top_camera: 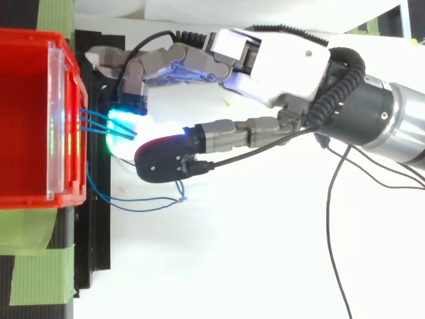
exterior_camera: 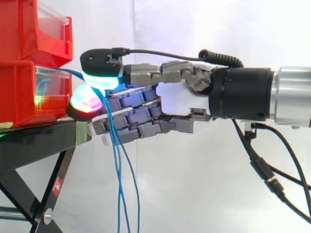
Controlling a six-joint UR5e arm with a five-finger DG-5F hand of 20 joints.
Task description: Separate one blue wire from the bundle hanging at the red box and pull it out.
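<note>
several blue wires (exterior_camera: 116, 160) pinched between robot hand (exterior_camera: 175, 99) thumb and curled fingers at red box (exterior_camera: 19, 92).

Bright, even, nearly shadowless light against the white curtain (exterior_camera: 184, 194)

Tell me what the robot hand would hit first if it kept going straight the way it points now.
The robot hand points left and pinches the blue wires. Straight on, it would likely meet the clear front of the lower red bin first, though the gap is hard to judge.
</note>
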